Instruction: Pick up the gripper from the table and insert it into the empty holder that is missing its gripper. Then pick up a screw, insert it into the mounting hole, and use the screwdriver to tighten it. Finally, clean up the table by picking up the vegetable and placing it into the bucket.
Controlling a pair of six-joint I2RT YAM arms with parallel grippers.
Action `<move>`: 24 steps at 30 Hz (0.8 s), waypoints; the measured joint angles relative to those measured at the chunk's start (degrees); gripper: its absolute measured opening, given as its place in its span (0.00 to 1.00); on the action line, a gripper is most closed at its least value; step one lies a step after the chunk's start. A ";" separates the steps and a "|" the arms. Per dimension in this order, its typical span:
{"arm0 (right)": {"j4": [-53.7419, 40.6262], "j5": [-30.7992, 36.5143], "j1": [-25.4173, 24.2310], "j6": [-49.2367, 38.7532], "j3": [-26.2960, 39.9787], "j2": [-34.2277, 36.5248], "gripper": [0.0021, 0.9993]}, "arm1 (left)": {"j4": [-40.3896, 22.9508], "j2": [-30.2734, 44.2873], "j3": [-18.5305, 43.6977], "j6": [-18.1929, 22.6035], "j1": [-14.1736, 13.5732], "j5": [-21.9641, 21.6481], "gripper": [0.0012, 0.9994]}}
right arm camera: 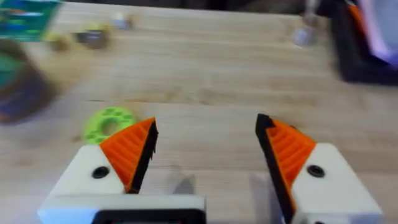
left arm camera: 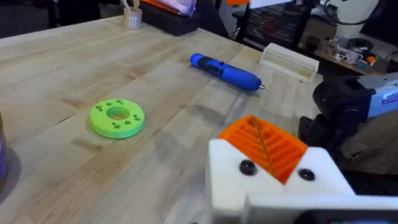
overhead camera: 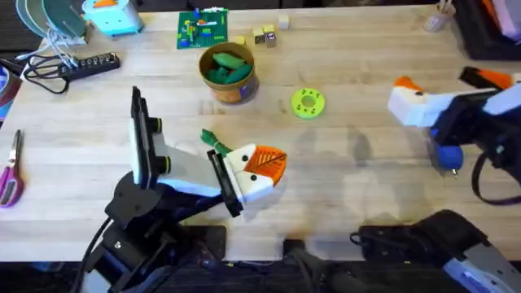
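My left gripper point(overhead camera: 279, 163) hovers low over the table point(overhead camera: 350, 171) near the middle, its orange pads point(left arm camera: 264, 148) pressed together and nothing seen between them. A dark green vegetable point(overhead camera: 213, 142) lies by that arm's wrist, partly hidden. The orange bucket point(overhead camera: 229, 76) behind it holds green pieces. The blue screwdriver point(left arm camera: 225, 71) lies on the wood at the right, partly under the right arm point(overhead camera: 447, 155). My right gripper point(overhead camera: 404, 89) is open point(right arm camera: 205, 134) above bare wood beyond the screwdriver. The loose gripper part, its holder and the screw are out of view.
A lime-green disc point(overhead camera: 308, 103) lies between the bucket and the right arm. Pink-handled scissors point(overhead camera: 10, 175) sit at the left edge, a power strip point(overhead camera: 85, 65) at the back left, a green brick plate point(overhead camera: 203, 28) and small blocks at the back, a black tray point(overhead camera: 488, 37) at the far right.
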 joint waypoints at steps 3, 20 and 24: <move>0.06 0.88 -7.94 -0.90 0.00 3.82 0.99 | 0.00 -0.02 0.00 0.01 0.00 0.00 0.01; -6.39 -9.89 -36.21 -16.25 17.10 44.31 0.99 | 0.00 -0.02 0.00 0.02 0.00 0.00 0.01; -7.14 -10.09 -39.55 -22.12 18.76 50.34 0.99 | 0.00 -0.01 0.00 0.00 0.00 0.00 0.01</move>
